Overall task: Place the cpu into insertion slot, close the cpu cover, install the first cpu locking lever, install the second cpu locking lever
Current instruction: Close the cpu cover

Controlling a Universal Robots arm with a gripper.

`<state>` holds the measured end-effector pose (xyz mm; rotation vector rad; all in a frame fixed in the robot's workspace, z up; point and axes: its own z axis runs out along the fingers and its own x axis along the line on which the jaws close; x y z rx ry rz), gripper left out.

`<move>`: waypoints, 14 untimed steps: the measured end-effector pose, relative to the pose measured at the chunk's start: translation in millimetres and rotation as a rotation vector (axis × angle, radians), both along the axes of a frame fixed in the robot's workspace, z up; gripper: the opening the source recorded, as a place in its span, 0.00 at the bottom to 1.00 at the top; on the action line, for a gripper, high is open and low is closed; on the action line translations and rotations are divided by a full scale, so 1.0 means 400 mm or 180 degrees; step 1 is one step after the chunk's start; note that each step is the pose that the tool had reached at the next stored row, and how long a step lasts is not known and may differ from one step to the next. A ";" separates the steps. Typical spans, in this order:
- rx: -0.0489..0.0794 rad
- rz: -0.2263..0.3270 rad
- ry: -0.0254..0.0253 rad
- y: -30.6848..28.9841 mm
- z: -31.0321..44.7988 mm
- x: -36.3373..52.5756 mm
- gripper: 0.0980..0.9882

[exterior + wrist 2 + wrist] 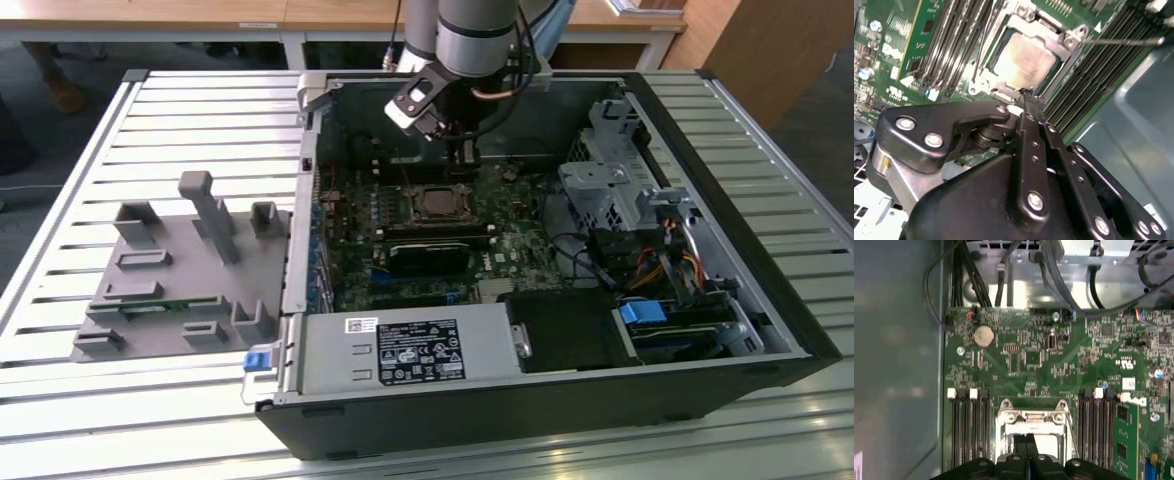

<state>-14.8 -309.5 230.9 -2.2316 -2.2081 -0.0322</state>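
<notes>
Cpu (1026, 57) flat in insertion slot (987, 76), top upward (cpu cover (1066, 54) over it), gripper shut empty alongside.

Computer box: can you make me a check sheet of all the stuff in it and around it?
Surface: slatted metal table under an open case.
Job's things: cpu lies in the slot; cover is down around it; a thin lever sticks out sideways.
Clutter: grey fixture beside the case, on the exterior view's left.
Gripper: gripper shut, tips at the slot's edge.
Cables: black cables at the board's edge; orange and yellow wires inside the case.
Surroundings: wooden desks behind the table.
</notes>
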 end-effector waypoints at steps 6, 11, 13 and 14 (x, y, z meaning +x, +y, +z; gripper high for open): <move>0.0000 0.0000 0.0000 -0.001 0.000 -0.017 0.02; 0.0000 0.0000 0.0000 -0.004 0.000 -0.025 0.02; 0.0000 0.0000 0.0000 -0.004 0.000 -0.027 0.02; 0.0000 0.0000 0.0000 -0.005 0.000 -0.028 0.02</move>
